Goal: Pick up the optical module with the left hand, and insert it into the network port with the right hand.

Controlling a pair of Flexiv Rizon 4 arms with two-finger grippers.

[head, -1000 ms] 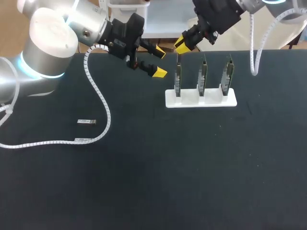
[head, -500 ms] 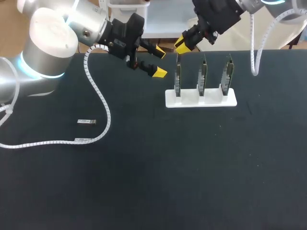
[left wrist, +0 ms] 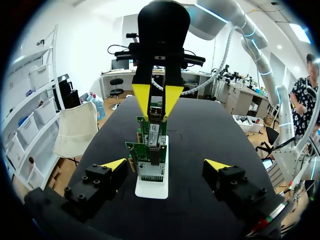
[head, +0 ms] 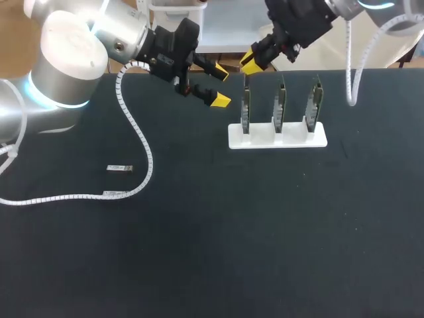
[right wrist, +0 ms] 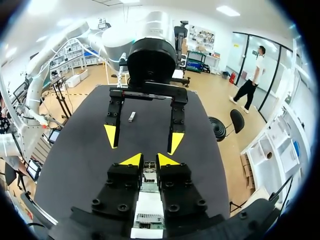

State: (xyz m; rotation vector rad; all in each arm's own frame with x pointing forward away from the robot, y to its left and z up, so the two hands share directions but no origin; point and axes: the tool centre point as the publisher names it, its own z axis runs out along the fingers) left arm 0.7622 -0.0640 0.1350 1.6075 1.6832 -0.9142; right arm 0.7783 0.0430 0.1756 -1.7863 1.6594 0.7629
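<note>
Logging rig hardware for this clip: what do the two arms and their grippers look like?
The left arm and right arm have silver-white rounded joints with glowing blue rings. White spiral-wrapped cables trail from each. The left gripper and right gripper are black with bright yellow wedge tips.

No legible text, network card label [left wrist: 155, 134] unreadable

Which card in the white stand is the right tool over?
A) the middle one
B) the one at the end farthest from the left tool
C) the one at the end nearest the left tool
C: in the head view the right tool, shut on an optical module, sits just above the card at the end of the white stand nearest the open left tool.
</note>
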